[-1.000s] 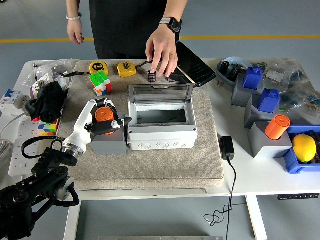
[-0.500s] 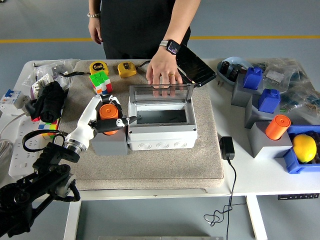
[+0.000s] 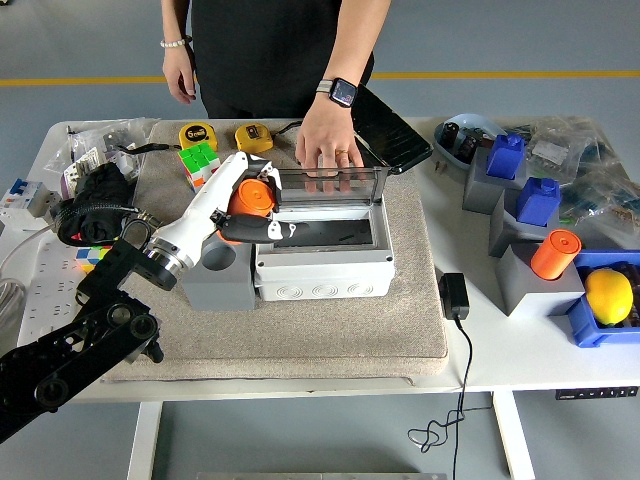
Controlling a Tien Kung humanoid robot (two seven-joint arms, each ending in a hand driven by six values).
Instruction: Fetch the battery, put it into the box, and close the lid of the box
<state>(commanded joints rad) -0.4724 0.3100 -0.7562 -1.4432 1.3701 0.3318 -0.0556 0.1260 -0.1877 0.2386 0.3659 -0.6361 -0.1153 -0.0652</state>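
1. I see a white table (image 3: 470, 365) with a beige mat (image 3: 320, 330) laid across its middle, and a grey floor with a yellow line beyond it.
2. The grey box (image 3: 322, 262) sits on the mat with its clear lid (image 3: 328, 186) standing upright along the back edge, so the inside is open to view.
3. My left hand (image 3: 232, 207) reaches in from the lower left, its white fingers (image 3: 258, 228) wrapped around the orange battery (image 3: 253, 197).
4. The battery is held in the air at the box's left rear corner, above the rim and just beside the lid's left end.
5. A grey holder block (image 3: 218, 280) stands touching the box's left wall, below my hand.
6. My right hand does not show anywhere in the head view.
7. A person in black stands at the far side; one hand (image 3: 328, 152), with a watch on the wrist, rests with its fingertips behind the clear lid, touching or just behind it.
8. The person's other hand (image 3: 181, 78) hangs free near the table's far left edge.
9. Behind the box lie a colour cube (image 3: 199, 163), two yellow tape measures (image 3: 254, 138) and a black tablet (image 3: 390, 128).
10. To the right, well apart from the box, a second orange cylinder (image 3: 555, 254) stands on a grey block, near blue blocks (image 3: 538, 200) and a yellow lemon (image 3: 608, 295) in a blue tray.
11. A black adapter (image 3: 454, 296) lies off the mat's right edge.
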